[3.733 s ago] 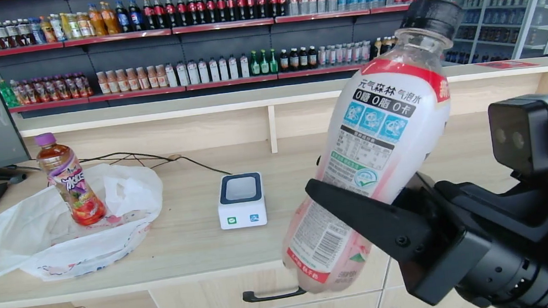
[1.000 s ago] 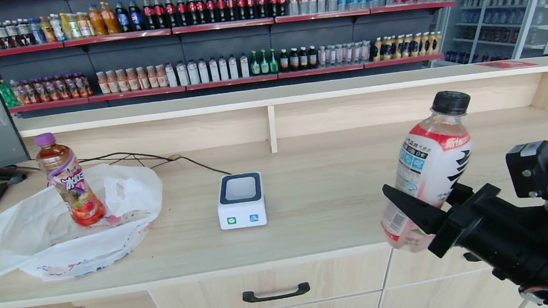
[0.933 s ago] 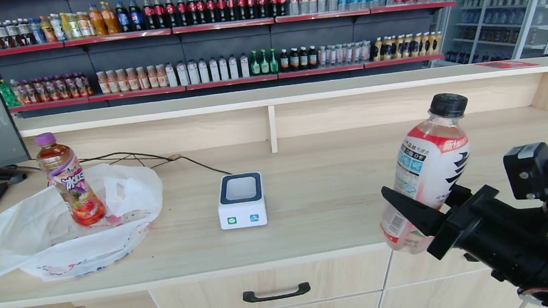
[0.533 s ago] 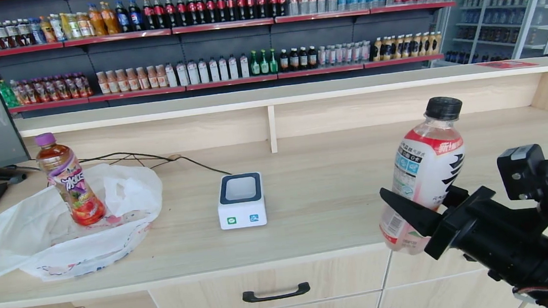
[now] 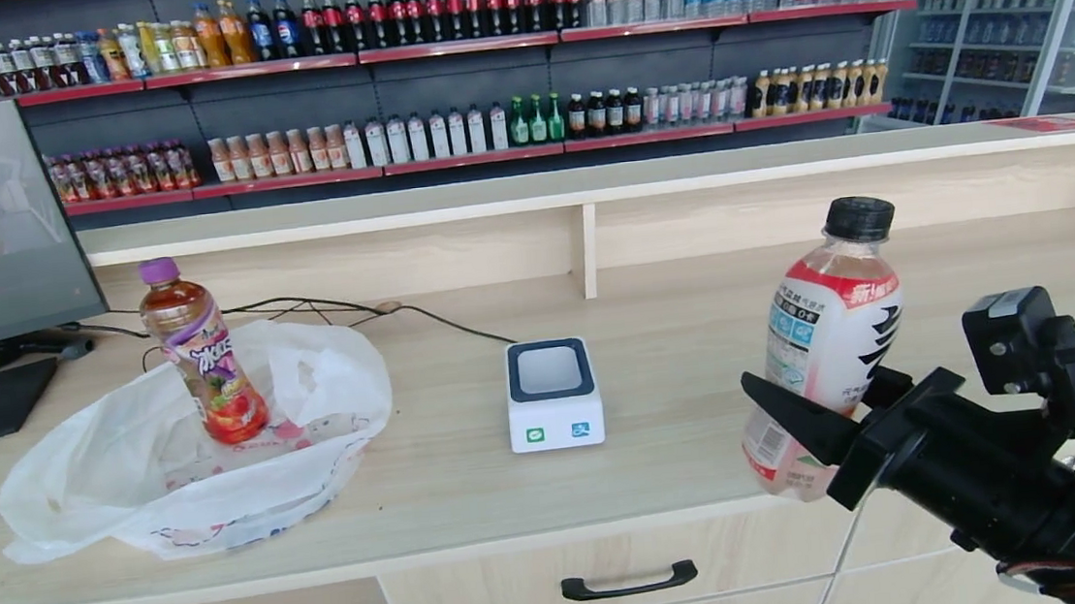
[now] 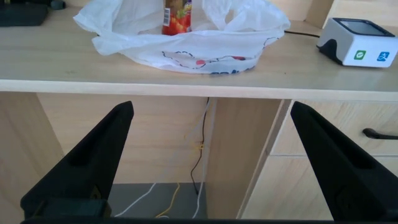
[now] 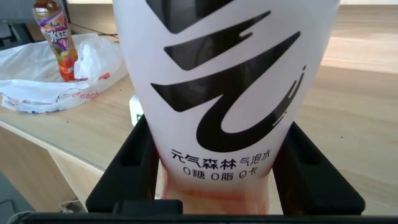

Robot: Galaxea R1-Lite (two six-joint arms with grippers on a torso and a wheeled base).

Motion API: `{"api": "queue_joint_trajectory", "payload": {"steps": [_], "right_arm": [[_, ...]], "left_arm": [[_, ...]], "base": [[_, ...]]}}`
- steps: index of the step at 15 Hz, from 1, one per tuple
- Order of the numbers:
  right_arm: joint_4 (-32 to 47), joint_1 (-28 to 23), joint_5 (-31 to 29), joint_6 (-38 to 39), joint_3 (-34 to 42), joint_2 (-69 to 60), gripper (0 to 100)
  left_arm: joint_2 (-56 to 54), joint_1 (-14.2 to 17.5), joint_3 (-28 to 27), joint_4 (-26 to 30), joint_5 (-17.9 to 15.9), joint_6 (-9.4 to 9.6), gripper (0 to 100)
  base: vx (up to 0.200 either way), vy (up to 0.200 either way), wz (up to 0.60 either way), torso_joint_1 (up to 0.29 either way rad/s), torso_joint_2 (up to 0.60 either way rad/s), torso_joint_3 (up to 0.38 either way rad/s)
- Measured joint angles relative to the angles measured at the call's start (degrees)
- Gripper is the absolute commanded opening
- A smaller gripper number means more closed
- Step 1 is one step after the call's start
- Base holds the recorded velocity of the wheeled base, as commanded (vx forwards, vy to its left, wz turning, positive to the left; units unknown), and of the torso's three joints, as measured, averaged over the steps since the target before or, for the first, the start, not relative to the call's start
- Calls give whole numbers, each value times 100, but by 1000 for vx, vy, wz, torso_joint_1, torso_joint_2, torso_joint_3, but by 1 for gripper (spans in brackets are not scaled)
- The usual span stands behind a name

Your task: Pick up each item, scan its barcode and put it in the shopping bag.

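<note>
wooden shop counter (image 5: 679,358), scanner (image 5: 553,393) mid-way, bag (image 5: 123,455) far left. right gripper (image 5: 814,404) pinches an upright pink bottle (image 5: 831,325) near right. left gripper (image 6: 211,109) spread, empty.

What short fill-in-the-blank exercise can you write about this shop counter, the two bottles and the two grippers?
1. The right gripper is shut on a bottle with a ____ cap.
2. The purple-capped bottle stands upright in the white bag, to the robot's ____ of the scanner.
3. The left gripper holds nothing; its fingers are ____.

Missing words: black; left; open.
</note>
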Motion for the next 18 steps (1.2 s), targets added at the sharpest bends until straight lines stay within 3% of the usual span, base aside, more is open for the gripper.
{"api": "queue_joint_trajectory", "payload": {"steps": [12,18], "right_arm": [[1,-68,2,20,179,-35,0],[-2,-66,13,22,307,-143,0]], "left_arm": [[0,0,0,-2,-2,0,100],[0,0,0,0,0,0,100]], "base": [[0,200,0,0,1,3],[0,0,0,0,0,0]]}}
